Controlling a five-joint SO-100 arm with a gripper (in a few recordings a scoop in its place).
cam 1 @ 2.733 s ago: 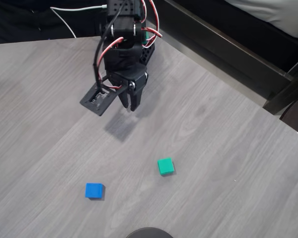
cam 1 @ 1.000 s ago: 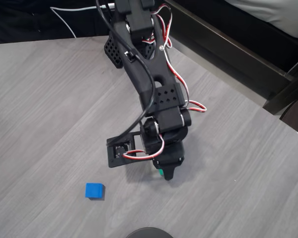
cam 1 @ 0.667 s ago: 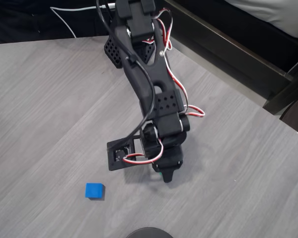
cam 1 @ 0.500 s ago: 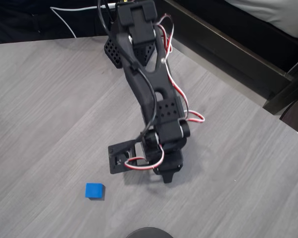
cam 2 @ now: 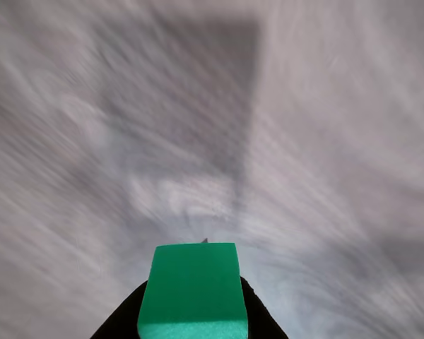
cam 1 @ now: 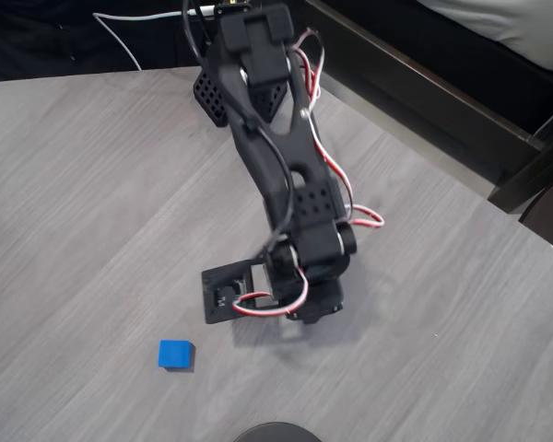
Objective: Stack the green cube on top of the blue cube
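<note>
One green cube [cam 2: 191, 289] sits pinched in the tool [cam 2: 191, 311] above the bench [cam 1: 92, 184], right of the blue cube [cam 1: 175, 354]; a loose grip could drop it short.

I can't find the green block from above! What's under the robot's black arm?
The small green cube sits between the black gripper fingers in the wrist view, above blurred grey table. From overhead the arm covers it. The small blue cube lies apart.
</note>
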